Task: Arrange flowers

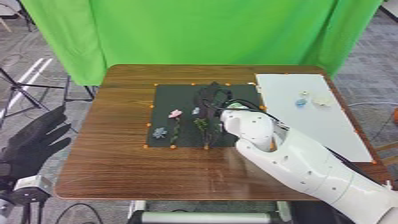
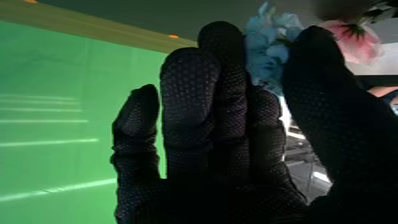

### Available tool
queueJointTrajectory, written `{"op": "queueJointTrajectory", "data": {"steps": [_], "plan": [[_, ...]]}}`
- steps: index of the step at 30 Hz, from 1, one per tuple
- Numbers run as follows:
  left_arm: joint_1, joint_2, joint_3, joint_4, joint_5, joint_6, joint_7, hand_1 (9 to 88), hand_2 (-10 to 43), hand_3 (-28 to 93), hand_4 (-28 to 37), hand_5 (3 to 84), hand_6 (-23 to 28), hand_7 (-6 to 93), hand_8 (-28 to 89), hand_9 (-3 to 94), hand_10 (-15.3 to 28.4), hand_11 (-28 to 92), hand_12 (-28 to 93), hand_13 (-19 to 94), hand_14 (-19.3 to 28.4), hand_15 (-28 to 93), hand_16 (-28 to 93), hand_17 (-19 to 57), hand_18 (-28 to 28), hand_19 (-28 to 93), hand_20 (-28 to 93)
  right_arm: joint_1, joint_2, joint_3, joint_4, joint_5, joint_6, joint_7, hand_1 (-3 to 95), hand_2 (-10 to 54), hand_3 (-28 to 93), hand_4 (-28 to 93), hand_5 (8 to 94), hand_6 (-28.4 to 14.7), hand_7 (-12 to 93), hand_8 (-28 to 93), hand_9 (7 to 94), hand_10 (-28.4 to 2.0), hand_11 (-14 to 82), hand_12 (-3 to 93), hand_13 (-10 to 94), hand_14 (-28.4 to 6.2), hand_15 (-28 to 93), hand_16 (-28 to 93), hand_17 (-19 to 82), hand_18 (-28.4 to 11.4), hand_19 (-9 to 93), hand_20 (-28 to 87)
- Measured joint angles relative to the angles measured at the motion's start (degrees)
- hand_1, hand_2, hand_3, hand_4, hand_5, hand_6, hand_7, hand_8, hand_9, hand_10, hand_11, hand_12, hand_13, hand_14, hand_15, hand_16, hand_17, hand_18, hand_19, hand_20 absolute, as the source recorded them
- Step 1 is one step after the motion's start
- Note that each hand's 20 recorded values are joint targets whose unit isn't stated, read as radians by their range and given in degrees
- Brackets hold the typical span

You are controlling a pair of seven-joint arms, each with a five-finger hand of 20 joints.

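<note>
Over the dark mat [image 1: 185, 95], my right hand [image 1: 211, 95] is low near the far edge, in the middle. In the right wrist view, the bent fingers of my right hand [image 2: 191, 100] have a light blue flower [image 2: 266, 45] between them and the thumb; contact with it is unclear. A pink flower [image 2: 355, 42] is beyond the thumb. On the mat lie a pink flower [image 1: 175, 114], a grey-blue flower [image 1: 160, 132] and a green sprig [image 1: 201, 123]. My left hand [image 1: 31, 145] is off the table's left side, fingers straight.
A white board [image 1: 306, 127] on the right of the brown table [image 1: 107, 150] holds a small blue flower [image 1: 300, 102] and pale blossoms [image 1: 322, 101]. Small orange markers edge the mat. A green curtain [image 1: 204, 35] hangs behind the table. My right forearm crosses the table's right half.
</note>
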Motion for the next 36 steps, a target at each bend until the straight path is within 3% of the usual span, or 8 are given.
{"op": "queueJointTrajectory", "data": {"steps": [5,10,14,28,36], "plan": [[-0.04,0.0,0.0,0.03,0.0,0.0,-0.01,23.1,-4.7,68,-28.3,20.8,0.5,16.3,-8,16.0,8.2,6,23,11,10.7,8,11,-13.5,17.7,32,10,0.0,-0.08,0.21,0.04,-0.19,-0.89,0.14,34.1,-9.5,85,-28,57.9,2.3,42,-3,73.3,-7.4,31.7,34.3,65,-3.4,65,31,19,-19.5,74,56],[-0.12,0.0,0.01,0.04,0.0,0.0,-0.1,23.3,-4.4,68,-28.3,20.8,0.5,16.2,-9,16.1,8.3,7,23,11,10.7,9,11,-13.5,17.7,32,10,0.02,-0.25,0.36,0.17,-0.19,-1.7,0.23,32.6,-9.5,86,-28,57.1,2.5,41,-5,66.0,-8.0,35.0,30.2,64,-3.7,66,31,19,-19.8,74,56],[-0.12,0.05,0.04,0.07,0.0,0.0,-0.11,23.3,-4.3,68,-28.3,20.8,0.5,16.3,-8,16.1,8.3,7,23,11,10.7,9,11,-13.5,17.7,32,10,0.03,-0.5,0.4,0.28,-0.3,-2.42,0.56,29.0,-9.5,86,-28,56.6,2.5,40,-18,64.2,-8.4,36.7,27.5,63,-3.9,66,31,18,-19.8,74,56],[-0.08,0.05,0.05,0.09,-0.01,0.01,-0.1,23.3,-4.4,68,-28.3,20.8,0.5,16.4,-9,16.1,8.3,7,23,11,10.7,9,11,-13.5,17.7,32,10,-0.56,-1.27,2.5,0.28,-0.66,-4.35,1.6,24.6,-9.5,83,-28,51.5,0.7,40,-18,58.7,-9.8,38.4,28.1,60,-4.8,67,30,17,-20.2,74,57],[-0.02,-0.06,-0.01,0.08,-0.01,0.02,-0.07,23.3,-4.4,68,-28.3,20.8,0.5,16.4,-9,16.1,8.3,7,23,11,10.8,9,11,-13.5,17.7,32,10,-4.07,-0.13,9.5,-5.65,1.5,-4.18,1.94,20.9,-9.5,84,-28,43.9,-2.4,36,-16,48.4,-11.8,39.4,29.3,52,-8.2,70,29,14,-20.7,74,57]]}}
